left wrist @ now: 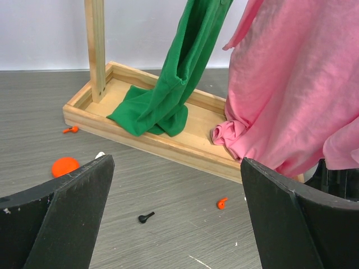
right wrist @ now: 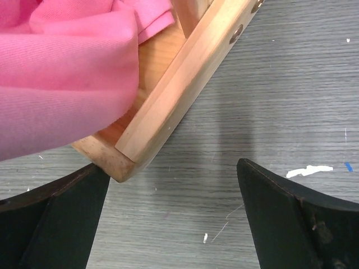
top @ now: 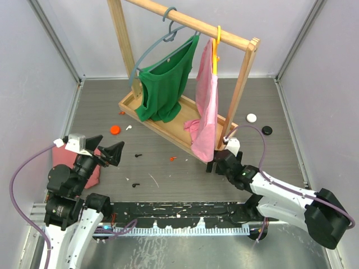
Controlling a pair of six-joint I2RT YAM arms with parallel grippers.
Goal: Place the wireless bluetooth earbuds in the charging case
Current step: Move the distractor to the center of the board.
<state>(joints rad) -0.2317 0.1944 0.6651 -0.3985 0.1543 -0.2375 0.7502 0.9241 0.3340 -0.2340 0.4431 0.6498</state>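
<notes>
Two black earbuds (top: 138,155) (top: 135,184) lie on the grey table in front of my left gripper (top: 109,150), which is open and empty. An orange-red earbud (top: 173,159) lies mid-table, another (top: 122,112) by the rack's left end, and a white one (top: 128,128) beside the orange puck (top: 115,130). The left wrist view shows a black earbud (left wrist: 146,217) and an orange-red one (left wrist: 222,203) ahead between the open fingers (left wrist: 61,218). My right gripper (top: 217,162) is open and empty at the rack's near corner (right wrist: 120,162). I cannot tell which thing is the charging case.
A wooden clothes rack (top: 168,129) with a green top (top: 165,84) and a pink garment (top: 206,109) stands mid-table. A white puck (top: 251,117) and a black puck (top: 267,130) lie right of it. A pink-red block (top: 61,157) sits by the left arm.
</notes>
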